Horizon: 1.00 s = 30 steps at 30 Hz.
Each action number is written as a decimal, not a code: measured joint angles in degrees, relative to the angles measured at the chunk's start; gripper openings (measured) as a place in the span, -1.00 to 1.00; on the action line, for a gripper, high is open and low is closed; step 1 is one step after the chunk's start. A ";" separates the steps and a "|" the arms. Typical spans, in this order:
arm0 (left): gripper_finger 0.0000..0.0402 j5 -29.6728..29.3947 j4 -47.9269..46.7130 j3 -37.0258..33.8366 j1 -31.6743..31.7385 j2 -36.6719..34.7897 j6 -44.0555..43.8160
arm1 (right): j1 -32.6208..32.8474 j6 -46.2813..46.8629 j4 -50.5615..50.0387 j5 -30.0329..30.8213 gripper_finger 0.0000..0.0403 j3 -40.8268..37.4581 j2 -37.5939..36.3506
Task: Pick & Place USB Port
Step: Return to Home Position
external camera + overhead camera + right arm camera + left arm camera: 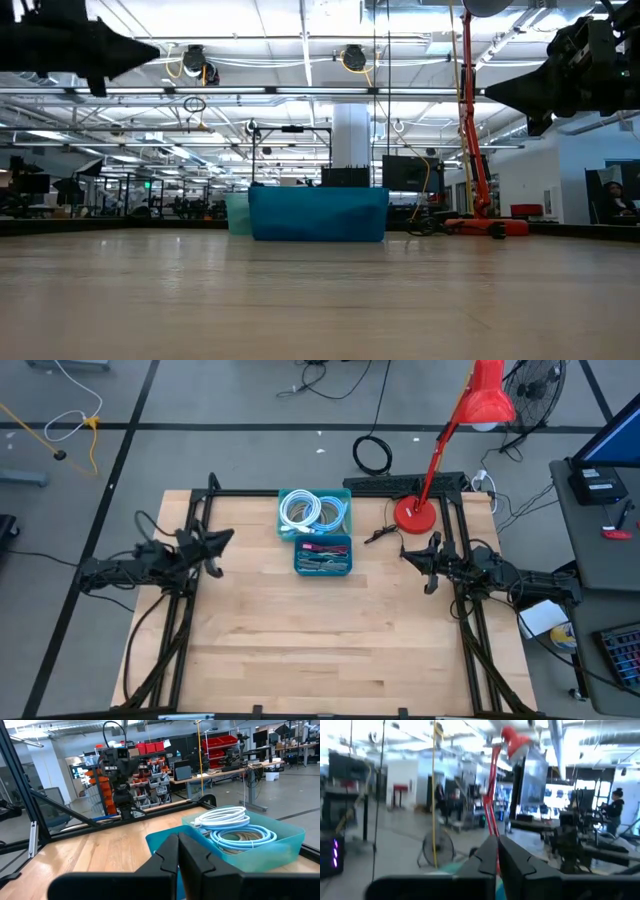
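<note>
Both arms are raised at the table's side edges, well apart from the bins. The left hand [226,539] is seen with its fingers pressed together and nothing between them. The right hand [408,553] is likewise closed and empty.

The cables are found in two bins at the far middle of the table [300,640]. A white cable [299,510] and a light blue cable [332,507] are coiled side by side in the green bin [281,525]. A pink cable [321,546], too small to be made out well, lies with other things in the blue bin [297,563]. That bin stands just beside the green bin, on the side toward the table's middle. A small dark thing [380,535] lies on the table between the blue bin and the base of the red lamp [413,516]; what it is cannot be told.

The cables are judged to be light, limp and a little springy, with smooth jackets that could slip through a narrow pinch. A coil is best taken across several bundled strands at once, so that it lifts as one loop and does not unwind. The stiffer plug ends would also give firm hold, but the rest of the cable would then trail. The bins look light and are likely to slide on the wood if nudged.
</note>
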 joint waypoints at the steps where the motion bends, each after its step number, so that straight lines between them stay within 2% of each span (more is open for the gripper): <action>1: -0.90 0.07 0.45 0.00 0.00 -0.61 1.32 | 0.02 0.00 0.00 0.00 -1.00 0.00 -0.02; 4: -0.89 2.58 -0.48 -0.07 0.00 -0.52 1.65 | 0.02 0.00 -0.11 -0.01 -1.00 0.00 0.00; 11: -0.90 14.97 -0.01 -0.96 0.00 -0.55 -2.65 | 0.02 0.00 -0.11 0.00 -1.00 0.00 -0.02; 15: -0.97 20.00 -0.05 -2.84 0.00 -0.53 -3.97 | 0.02 0.01 -0.12 0.00 -1.00 0.00 -0.01; 20: -0.96 20.41 -0.64 -5.20 0.00 -0.52 -5.65 | 0.02 0.00 -0.13 0.00 -1.00 0.00 0.00; 26: -0.95 17.10 -1.02 -5.01 0.00 -0.54 -2.99 | 0.02 0.00 -0.14 -0.01 -1.00 0.00 -0.01; 30: -0.99 15.91 -4.72 -5.01 0.00 -0.53 -4.74 | 0.01 0.01 -0.15 0.00 -1.00 0.02 0.00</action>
